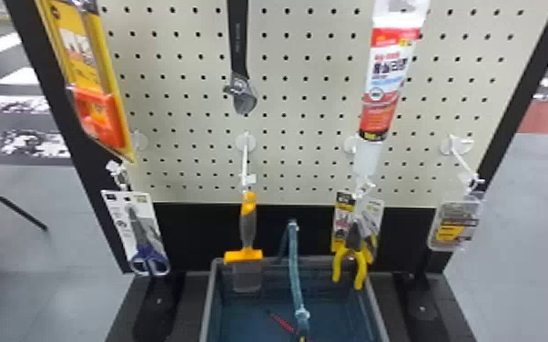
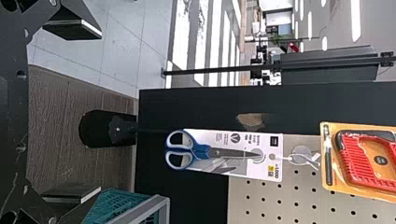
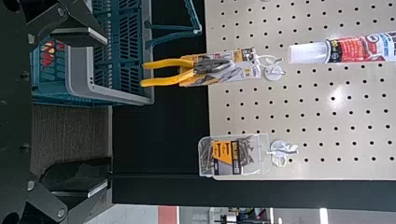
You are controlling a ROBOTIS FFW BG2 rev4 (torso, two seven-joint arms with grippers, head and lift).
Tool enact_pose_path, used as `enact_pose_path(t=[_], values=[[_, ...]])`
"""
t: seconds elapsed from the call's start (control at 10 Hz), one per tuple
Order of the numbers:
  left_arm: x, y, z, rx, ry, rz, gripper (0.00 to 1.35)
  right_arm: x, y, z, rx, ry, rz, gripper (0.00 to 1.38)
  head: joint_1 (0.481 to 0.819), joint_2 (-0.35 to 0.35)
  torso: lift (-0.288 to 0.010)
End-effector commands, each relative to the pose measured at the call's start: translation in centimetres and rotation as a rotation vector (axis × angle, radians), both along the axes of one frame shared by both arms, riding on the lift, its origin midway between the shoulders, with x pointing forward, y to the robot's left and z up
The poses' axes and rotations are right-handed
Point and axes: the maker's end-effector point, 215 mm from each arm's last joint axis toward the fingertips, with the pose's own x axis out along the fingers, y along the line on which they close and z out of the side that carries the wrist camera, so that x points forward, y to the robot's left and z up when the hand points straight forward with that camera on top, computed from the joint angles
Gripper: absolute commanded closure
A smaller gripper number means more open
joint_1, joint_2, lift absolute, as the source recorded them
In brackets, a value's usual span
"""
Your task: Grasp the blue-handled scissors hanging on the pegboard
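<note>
Bright indoor light, ceiling strips (image 2: 356,21) blown out.
Strips glare well beyond left gripper (image 2: 100,112); pale hot spot on pegboard (image 3: 337,97) ahead of right gripper (image 3: 107,112); both grippers mostly dark, light catching edges.

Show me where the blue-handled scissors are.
In the head view, the scissors hang at lower left, left of the yellow scraper.

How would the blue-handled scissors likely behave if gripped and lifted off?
The scissors look stiff, being blades and handles on a flat card. They would probably swing at first, since the card hangs from a single hook. The smooth handle loops might slip slightly.
</note>
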Motion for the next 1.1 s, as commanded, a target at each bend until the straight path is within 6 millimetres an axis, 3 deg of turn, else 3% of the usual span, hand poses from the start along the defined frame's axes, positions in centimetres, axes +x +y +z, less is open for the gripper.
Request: enact_pose_path(t=[0.0, 1.0], values=[[0.00, 0.09, 0.02, -0.002, -0.001, 0.005, 0.15, 0.11, 0.03, 0.18, 0.001, -0.004, 0.001, 0.22, 0.549, 0.000, -0.100], [0.71, -0.12, 0.23, -0.018, -0.011, -0.004, 0.15, 0.15, -0.01, 0.12, -0.002, -0.004, 0.003, 0.22, 0.549, 0.000, -0.100]])
